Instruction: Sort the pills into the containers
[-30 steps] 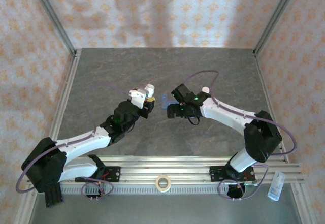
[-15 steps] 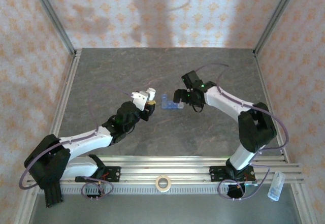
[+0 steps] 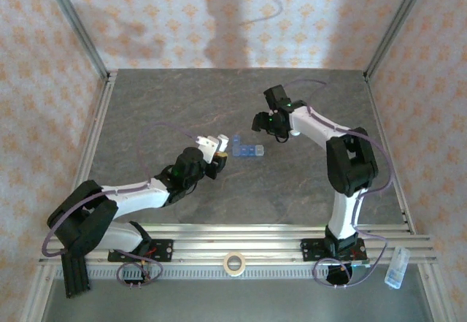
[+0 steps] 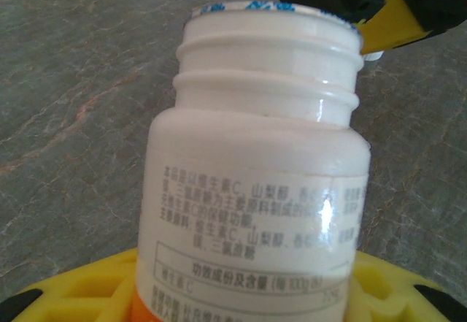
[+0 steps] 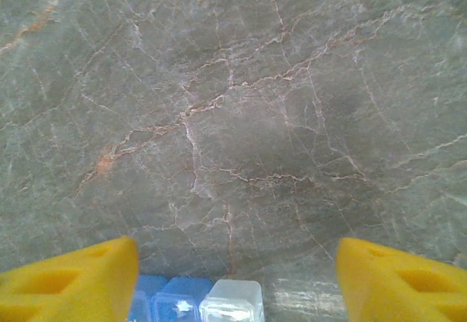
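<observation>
The pill organiser strip (image 3: 246, 150), translucent blue with a paler end lid, lies flat mid-table. It also shows at the bottom edge of the right wrist view as the organiser (image 5: 197, 304). My right gripper (image 3: 265, 123) hovers just behind it, open, its yellow fingers (image 5: 73, 278) spread wide with bare table between them. My left gripper (image 3: 216, 151) sits just left of the strip, shut on a white pill bottle (image 3: 221, 142). The bottle (image 4: 263, 161) has a printed label, a threaded neck with no cap and an orange base. No loose pills are visible.
A roll of tape (image 3: 233, 263) sits on the front rail, and a clear plastic piece (image 3: 395, 267) lies at the near right corner. Metal frame posts and patterned walls enclose the grey marble table (image 3: 160, 110).
My right gripper has pulled back from the organiser toward the far side, leaving the strip on the table. My left gripper has carried the bottle lower.
</observation>
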Motion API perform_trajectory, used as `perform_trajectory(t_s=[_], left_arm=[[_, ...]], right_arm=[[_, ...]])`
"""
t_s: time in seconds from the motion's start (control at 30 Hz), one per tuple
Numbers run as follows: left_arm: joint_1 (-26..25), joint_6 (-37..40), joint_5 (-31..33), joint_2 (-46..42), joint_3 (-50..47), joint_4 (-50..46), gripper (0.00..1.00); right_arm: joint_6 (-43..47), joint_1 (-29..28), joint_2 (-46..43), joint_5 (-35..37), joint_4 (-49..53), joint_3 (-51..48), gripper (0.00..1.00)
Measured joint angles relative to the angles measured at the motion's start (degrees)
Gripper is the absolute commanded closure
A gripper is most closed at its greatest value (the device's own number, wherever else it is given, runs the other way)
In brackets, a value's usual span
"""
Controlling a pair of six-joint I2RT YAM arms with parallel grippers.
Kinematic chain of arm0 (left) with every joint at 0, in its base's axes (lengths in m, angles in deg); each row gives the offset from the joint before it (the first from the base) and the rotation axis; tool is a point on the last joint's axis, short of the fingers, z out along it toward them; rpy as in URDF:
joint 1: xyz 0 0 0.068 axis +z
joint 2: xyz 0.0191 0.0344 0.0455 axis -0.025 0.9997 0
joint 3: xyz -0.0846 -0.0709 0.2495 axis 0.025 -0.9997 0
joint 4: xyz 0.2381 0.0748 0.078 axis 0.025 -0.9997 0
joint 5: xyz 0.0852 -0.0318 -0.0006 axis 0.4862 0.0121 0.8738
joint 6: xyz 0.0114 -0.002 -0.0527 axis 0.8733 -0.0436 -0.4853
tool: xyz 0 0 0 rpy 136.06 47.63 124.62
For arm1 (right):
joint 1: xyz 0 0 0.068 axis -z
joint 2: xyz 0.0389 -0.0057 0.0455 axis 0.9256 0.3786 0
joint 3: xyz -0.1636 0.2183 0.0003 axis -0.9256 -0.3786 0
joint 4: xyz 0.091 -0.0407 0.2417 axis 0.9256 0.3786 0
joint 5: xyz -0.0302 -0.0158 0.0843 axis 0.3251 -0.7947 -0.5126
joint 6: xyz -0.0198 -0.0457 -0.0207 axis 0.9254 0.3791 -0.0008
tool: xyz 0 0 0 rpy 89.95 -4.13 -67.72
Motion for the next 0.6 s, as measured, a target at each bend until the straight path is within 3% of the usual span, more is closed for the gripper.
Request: perform_trajectory(t_s=[0.17, 0.6], left_arm=[[0.0, -0.48, -0.87, 0.09, 0.74, -0.81, 1.0], [0.0, -1.46, -1.92, 0.79, 1.44, -2.47, 1.0]], right_arm=[[0.24, 0.0, 3.91, -1.49, 0.0, 1.53, 0.46], [0.57, -0.04, 5.68, -4.24, -0.28, 1.51, 0.5]])
